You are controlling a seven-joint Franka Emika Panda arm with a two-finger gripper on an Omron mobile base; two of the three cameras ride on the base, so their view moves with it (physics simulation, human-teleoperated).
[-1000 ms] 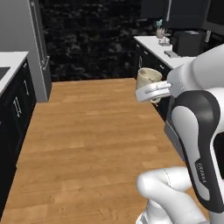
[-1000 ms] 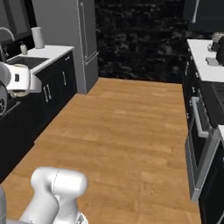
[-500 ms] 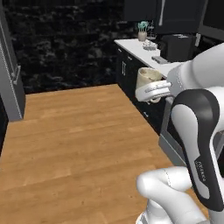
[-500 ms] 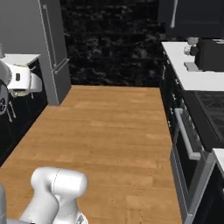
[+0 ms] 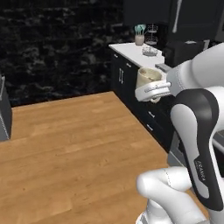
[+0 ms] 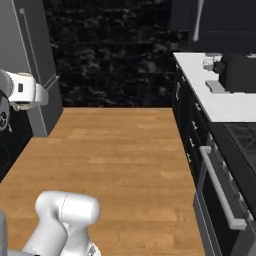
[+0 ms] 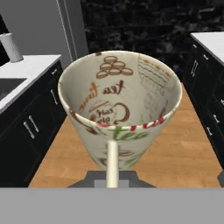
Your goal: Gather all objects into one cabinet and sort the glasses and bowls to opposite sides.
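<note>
While I watch from the left base camera, the gripper (image 5: 152,90) pinches a cream mug (image 7: 119,109) with printed lettering, held high over the wooden floor (image 5: 70,144). Beyond it I see black base cabinets (image 5: 131,89) under a white counter (image 5: 133,48) carrying a pale utensil pot (image 5: 139,38) and wire baskets (image 5: 151,41). Farthest back, a black wall cabinet (image 6: 222,20) shows its white bar handle (image 6: 197,20).

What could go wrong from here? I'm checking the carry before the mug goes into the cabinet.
1. The cream mug rides high in the pincer, over the open floor; a swing near the counter could knock it on the edge.
2. The wire basket and the small pot stand on that counter and could be clipped.
</note>
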